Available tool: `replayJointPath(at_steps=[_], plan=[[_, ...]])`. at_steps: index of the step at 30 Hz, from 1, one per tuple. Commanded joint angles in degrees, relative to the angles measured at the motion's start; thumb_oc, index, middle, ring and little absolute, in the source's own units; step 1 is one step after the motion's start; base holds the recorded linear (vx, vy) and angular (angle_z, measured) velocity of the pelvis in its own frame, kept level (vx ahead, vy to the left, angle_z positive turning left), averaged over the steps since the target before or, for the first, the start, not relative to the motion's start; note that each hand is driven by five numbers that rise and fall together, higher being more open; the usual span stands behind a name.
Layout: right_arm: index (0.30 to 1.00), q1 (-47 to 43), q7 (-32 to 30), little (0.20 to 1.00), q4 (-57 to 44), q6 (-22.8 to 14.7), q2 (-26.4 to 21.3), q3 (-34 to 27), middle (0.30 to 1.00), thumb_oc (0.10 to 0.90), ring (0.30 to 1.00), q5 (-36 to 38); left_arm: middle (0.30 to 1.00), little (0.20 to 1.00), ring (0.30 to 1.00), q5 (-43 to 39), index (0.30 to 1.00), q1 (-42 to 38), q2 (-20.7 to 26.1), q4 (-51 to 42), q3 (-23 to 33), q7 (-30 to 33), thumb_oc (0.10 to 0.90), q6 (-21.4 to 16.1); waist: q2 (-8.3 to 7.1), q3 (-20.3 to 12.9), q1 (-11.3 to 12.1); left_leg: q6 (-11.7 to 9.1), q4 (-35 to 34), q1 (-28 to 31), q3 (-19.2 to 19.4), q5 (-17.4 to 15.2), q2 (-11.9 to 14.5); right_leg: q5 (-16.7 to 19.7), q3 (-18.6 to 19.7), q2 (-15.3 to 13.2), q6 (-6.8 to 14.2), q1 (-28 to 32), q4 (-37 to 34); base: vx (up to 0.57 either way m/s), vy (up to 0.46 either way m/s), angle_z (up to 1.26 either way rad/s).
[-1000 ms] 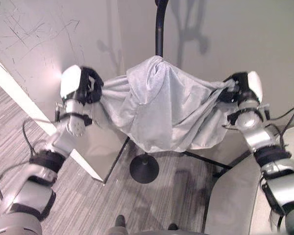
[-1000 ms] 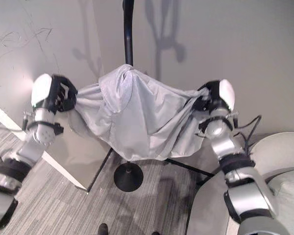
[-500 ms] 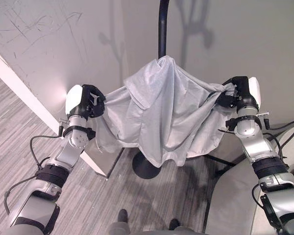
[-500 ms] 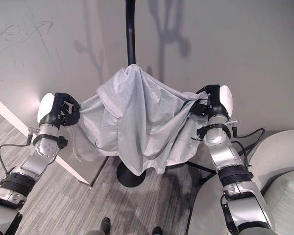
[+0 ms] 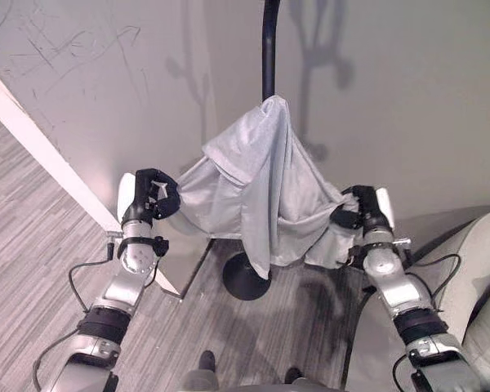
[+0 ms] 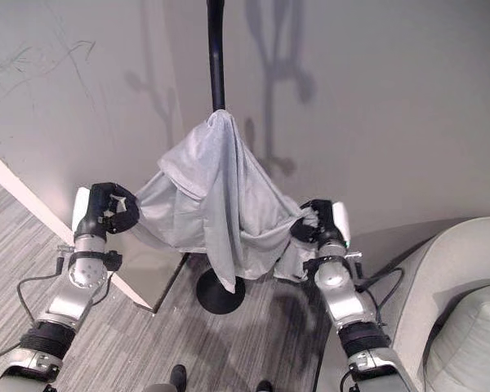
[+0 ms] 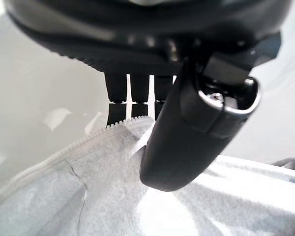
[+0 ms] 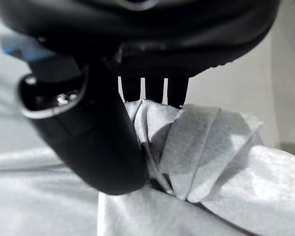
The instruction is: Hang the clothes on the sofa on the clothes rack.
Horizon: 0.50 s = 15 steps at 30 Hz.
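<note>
On rack point(image 5: 268, 49), grey garment point(image 5: 261, 175), peaked, draped

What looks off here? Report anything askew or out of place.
The grey garment sits lopsided: it is bunched over one point on the black rack pole, its two sides pulled outward, pinched by the left robot hand and the right robot hand. Nothing looks torn or spilled.

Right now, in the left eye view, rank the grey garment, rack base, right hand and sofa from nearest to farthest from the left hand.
1. grey garment, pinched in the left hand
2. rack base, lower centre
3. right hand, across the garment
4. sofa, far right
</note>
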Motion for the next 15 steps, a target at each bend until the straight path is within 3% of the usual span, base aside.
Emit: replayJointPath(at_steps=[1,4,5,6,7,15], plan=[[0.300,-0.66,-2.19,0.300,-3.25,-4.75,-2.40,-2.96,0.300,0.400,0.300,-0.70,0.300,0.300,0.300,-2.72,0.300,0.31,3.55,1.80,5.50,2.35,0.400,-1.59,-2.79,-4.21,1.94,1.53,0.14,3.93,-2.70,-11.01,-1.11,0.96,2.03,-2.28,-0.49,-2.63,0.50,0.00,0.000,0.00],[0.300,1.00,-1.66,0.300,-3.81,-4.95,-1.20,-2.78,0.300,0.400,0.300,-0.86,0.300,0.300,0.300,-3.81,0.300,1.88,2.22,1.18,5.52,1.81,0.400,-1.96,-2.55,-4.20,1.90,1.66,0.14,4.03,-2.55,-11.05,-1.27,1.03,1.88,-2.43,-0.47,-2.49,0.50,0.00,0.000,0.00],[0.766,1.22,-1.70,0.766,-3.84,-5.11,-1.01,-2.60,0.766,0.711,0.766,-0.78,0.300,0.300,0.300,-4.32,0.300,2.03,1.87,1.28,5.35,1.70,0.400,-2.14,-2.47,-4.25,1.87,1.68,0.14,4.09,-2.50,-11.05,-1.30,1.05,1.85,-2.50,-0.45,-2.46,0.50,0.00,0.000,0.00],[0.900,1.20,-1.63,0.900,-3.91,-5.22,-0.94,-2.53,0.900,0.800,0.900,-0.72,0.333,0.333,0.333,-4.76,0.333,2.11,1.69,1.41,5.34,1.58,0.422,-2.34,-2.44,-4.28,1.84,1.72,0.14,4.15,-2.51,-11.10,-1.34,1.06,1.88,-2.57,-0.44,-2.44,0.50,0.00,0.000,0.00],[0.900,1.28,-1.46,0.900,-3.96,-5.34,-0.94,-2.55,0.900,0.800,0.900,-0.48,0.900,0.900,0.900,-5.06,0.900,2.19,1.54,1.37,5.35,1.50,0.800,-2.52,-2.43,-4.29,1.82,1.75,0.14,4.19,-2.44,-11.15,-1.39,1.07,1.89,-2.61,-0.42,-2.40,0.50,0.00,0.000,0.00],[0.900,1.08,-1.47,0.900,-4.24,-5.55,-2.22,-3.89,0.900,0.800,0.900,0.45,0.900,0.900,0.900,-6.78,0.900,1.97,2.14,0.92,5.47,0.23,0.800,-2.96,-2.36,-4.54,1.90,1.82,0.14,4.61,-2.11,-11.33,-1.53,1.28,1.53,-2.97,-0.22,-2.02,0.50,0.00,0.000,0.00]])
